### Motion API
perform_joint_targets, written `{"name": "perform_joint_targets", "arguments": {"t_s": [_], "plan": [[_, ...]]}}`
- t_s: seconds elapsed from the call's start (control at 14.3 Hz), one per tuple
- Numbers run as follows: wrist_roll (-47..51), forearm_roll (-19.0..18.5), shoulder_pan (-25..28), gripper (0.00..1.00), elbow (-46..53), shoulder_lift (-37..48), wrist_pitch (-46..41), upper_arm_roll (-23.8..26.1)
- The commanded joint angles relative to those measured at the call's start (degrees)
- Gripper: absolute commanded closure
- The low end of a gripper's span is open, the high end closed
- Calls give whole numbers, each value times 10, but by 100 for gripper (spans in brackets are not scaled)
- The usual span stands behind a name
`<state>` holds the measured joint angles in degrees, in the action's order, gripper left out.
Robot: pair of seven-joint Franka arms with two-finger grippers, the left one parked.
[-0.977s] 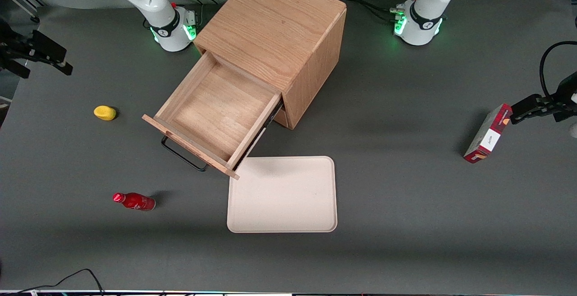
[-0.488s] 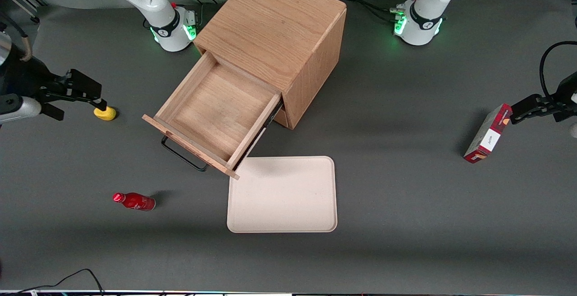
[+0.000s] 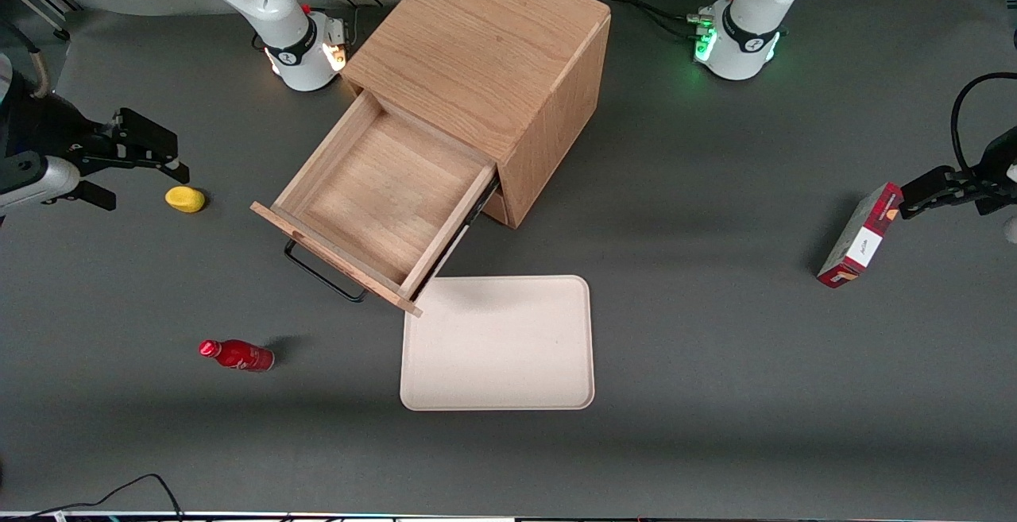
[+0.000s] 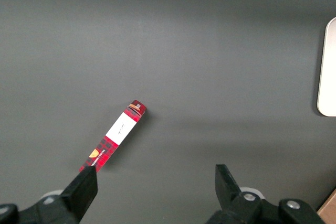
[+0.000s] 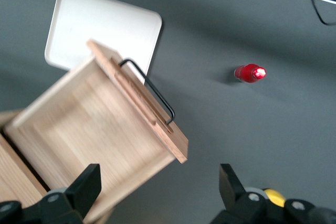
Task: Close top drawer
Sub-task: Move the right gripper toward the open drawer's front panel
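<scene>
Right arm: extended high over the tabletop; tool [image 3: 163, 164] hovering, fingers [image 5: 85, 188] spread apart, nothing held between them.

lower drawer [image 3: 494, 206]: all but a sliver hidden under my open top drawer [image 3: 373, 200] | yellow object [image 5: 273, 196]: in plain view beside my gripper [image 5: 157, 190], fingers spread | red box [image 3: 860, 234] label: probably print, too small to read

A robotics lab: two white arm bases [image 3: 298, 45] with glowing status lights are bolted at the upper edge of a plain grey worktop [image 3: 715, 347], cables [image 3: 119, 494] trail along the lower left, and unrelated props, a wooden cabinet [image 3: 493, 69], a tray [image 3: 498, 343], lie scattered about.
</scene>
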<state>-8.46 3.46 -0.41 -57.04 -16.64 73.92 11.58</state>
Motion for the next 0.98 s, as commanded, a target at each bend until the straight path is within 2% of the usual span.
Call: {"name": "perform_joint_targets", "arguments": {"t_s": [0.0,0.21,0.35,0.91], "plan": [[-118,8,-4,0,15,-10,-21,8],[-279,5,0,0,16,-28,-20,8],[-355,-12,2,0,18,-33,-13,9],[-358,-11,2,0,18,-61,12,9]]}}
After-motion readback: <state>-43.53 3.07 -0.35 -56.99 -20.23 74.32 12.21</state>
